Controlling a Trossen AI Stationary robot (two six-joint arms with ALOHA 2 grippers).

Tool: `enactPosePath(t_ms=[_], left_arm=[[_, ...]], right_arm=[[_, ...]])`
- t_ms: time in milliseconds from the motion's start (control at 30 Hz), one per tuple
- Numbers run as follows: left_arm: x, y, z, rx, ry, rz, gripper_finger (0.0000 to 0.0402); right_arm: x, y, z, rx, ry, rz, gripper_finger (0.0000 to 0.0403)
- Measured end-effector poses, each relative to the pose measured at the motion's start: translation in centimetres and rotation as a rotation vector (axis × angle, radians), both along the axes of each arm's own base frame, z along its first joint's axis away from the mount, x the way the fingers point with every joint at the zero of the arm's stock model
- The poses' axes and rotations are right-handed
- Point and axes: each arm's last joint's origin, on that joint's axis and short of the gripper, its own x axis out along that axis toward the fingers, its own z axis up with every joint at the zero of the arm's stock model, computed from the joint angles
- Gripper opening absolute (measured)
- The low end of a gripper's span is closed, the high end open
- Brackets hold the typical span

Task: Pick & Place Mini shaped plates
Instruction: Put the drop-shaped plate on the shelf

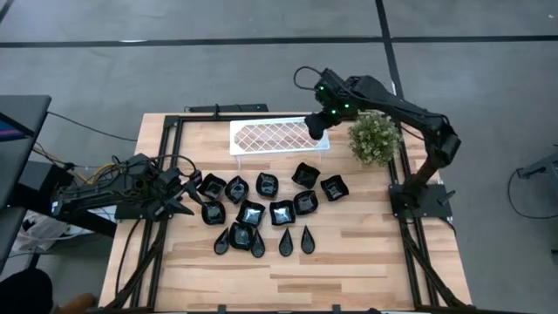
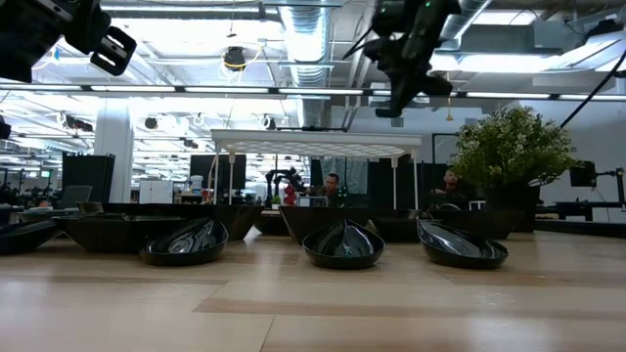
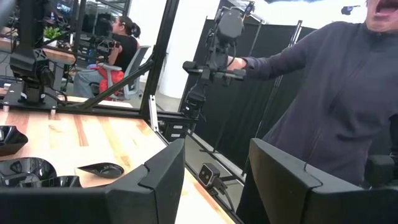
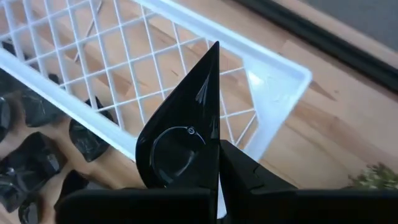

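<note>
Many mini shaped plates (image 1: 261, 209), glossy black, lie in a cluster on the wooden table: squarish wavy-rimmed ones and, nearer the near edge, teardrop ones. In the low view three of them (image 2: 342, 244) rest on their undersides. My right gripper (image 1: 316, 129) hangs over the right end of the white lattice tray (image 1: 270, 135), shut on one teardrop plate (image 4: 180, 143). My left gripper (image 1: 185, 197) waits open at the left of the cluster, its fingers (image 3: 155, 180) apart and holding nothing. My right gripper (image 4: 211, 186) pinches the teardrop plate at its rounded end (image 4: 205, 165) between the two fingers. The fingers (image 4: 249, 174) come from above, slanting down. The plate stands on edge, its pointed tip (image 4: 214, 50) pointing away from the fingers, lifted clear above the tray's lattice (image 4: 124, 56).
A green potted plant (image 1: 375, 137) stands just right of the tray, close to the right arm. The tray (image 2: 318, 145) stands raised on legs at the far side. Bare wood lies along the near edge (image 1: 349, 270). A person in a dark sleeve (image 3: 323, 106) is at the near side of the table.
</note>
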Motion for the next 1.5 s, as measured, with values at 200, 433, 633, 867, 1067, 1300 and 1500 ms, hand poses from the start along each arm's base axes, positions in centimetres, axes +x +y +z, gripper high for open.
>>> enactPosePath(t_ms=[200, 433, 633, 867, 1067, 1300, 1500], left_arm=[[0.0, 0.0, 0.0, 0.0, 0.0, 0.0, 0.0182], [0.0, 0.0, 0.0, 0.0, 0.0, 0.001, 0.0182], [0.0, 0.0, 0.0, 0.0, 0.0, 0.001, 0.0182], [0.0, 0.0, 0.0, 0.0, 0.0, 0.0, 0.0182], [0.0, 0.0, 0.0, 0.0, 0.0, 0.0, 0.0182], [0.0, 0.0, 0.0, 0.0, 0.0, 0.0, 0.0182], [0.0, 0.0, 0.0, 0.0, 0.0, 0.0, 0.0182]], right_arm=[[1.1, -0.9, -1.7, 0.027, 0.037, 0.017, 0.0], [1.2, -1.6, -2.5, 0.036, 0.058, 0.01, 0.0], [1.1, -1.8, -2.4, 0.026, 0.062, -0.011, 0.0], [1.0, -1.8, -2.5, 0.006, 0.087, -0.029, 0.0], [1.0, -1.7, -2.5, 0.01, 0.085, -0.045, 0.0], [1.2, -1.7, -2.4, -0.018, 0.089, -0.051, 0.0], [1.6, -1.1, -2.4, -0.013, 0.087, -0.048, 0.0]])
